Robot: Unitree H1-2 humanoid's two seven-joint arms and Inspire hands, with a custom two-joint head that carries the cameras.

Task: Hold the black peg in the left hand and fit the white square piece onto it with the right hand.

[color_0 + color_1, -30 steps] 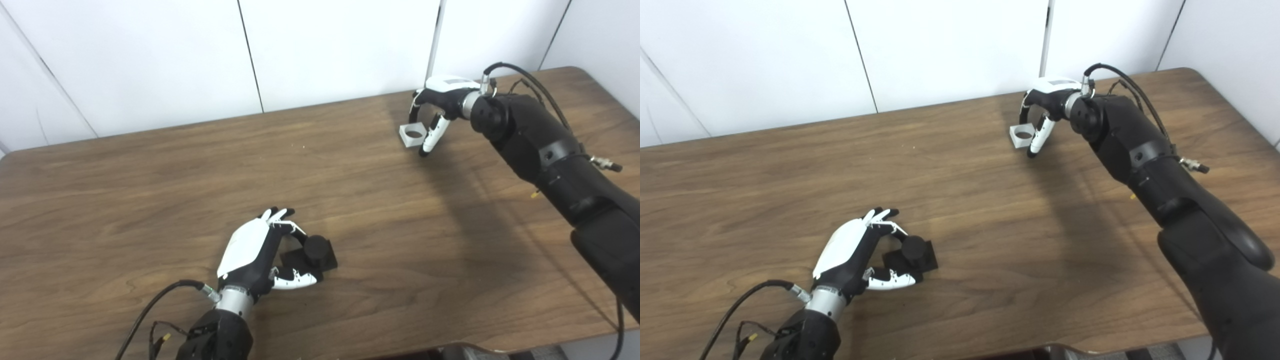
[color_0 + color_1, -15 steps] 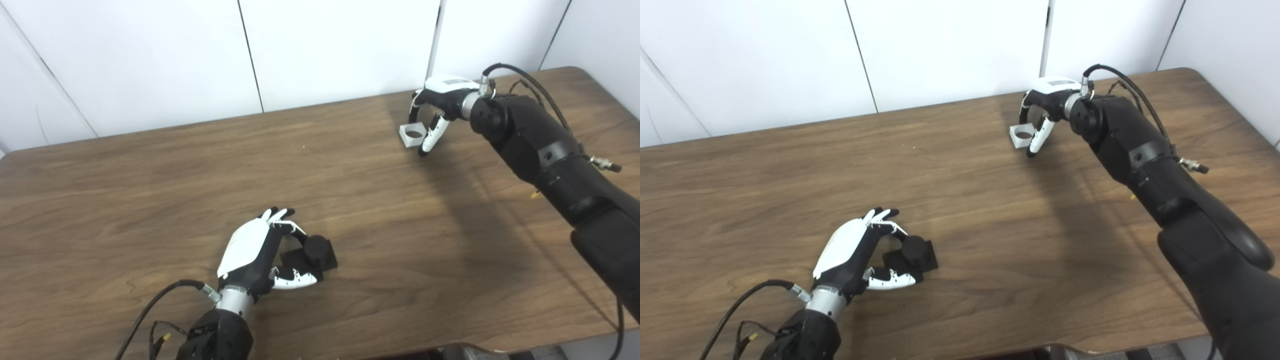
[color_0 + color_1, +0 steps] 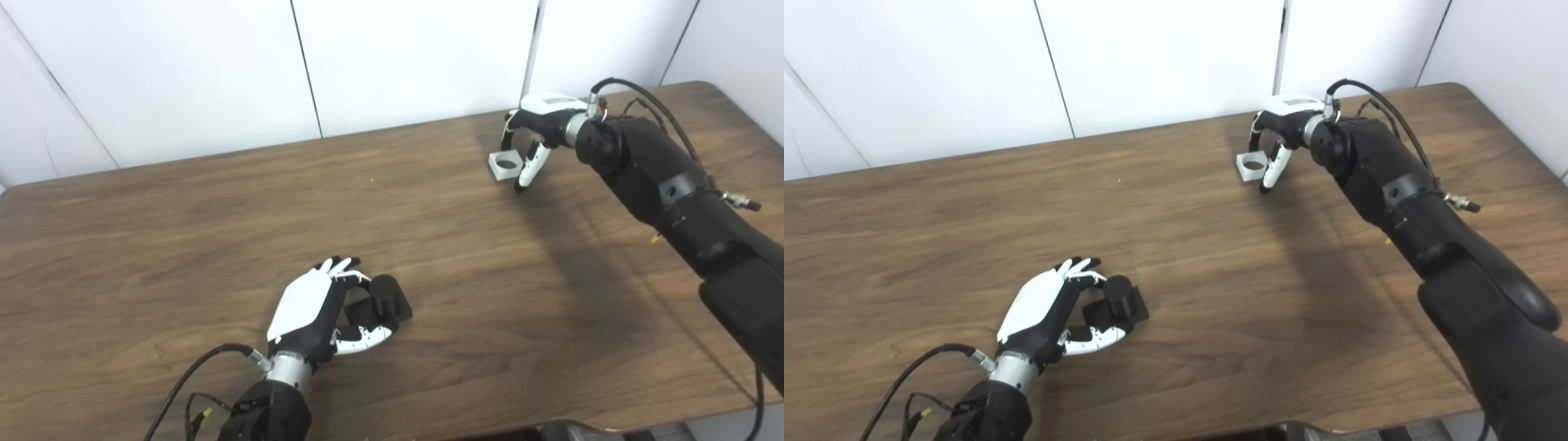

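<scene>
The black peg, a round post on a square base, stands upright near the table's front. My left hand is shut on it, fingers over the post and thumb at the near side. The white square piece with a round hole rests on the table at the far right. My right hand arches over it, fingers at its far edge and thumb against its right side, not closed on it. The same scene shows in the right eye view, with the peg and the white piece.
The brown wooden table runs to a white wall at the back. My right arm stretches across the table's right side. A cable hangs from my left wrist near the front edge.
My left hand's fingers have opened a little around the black peg, and the peg has tipped up and toward the palm. The right hand and the white piece have not moved.
</scene>
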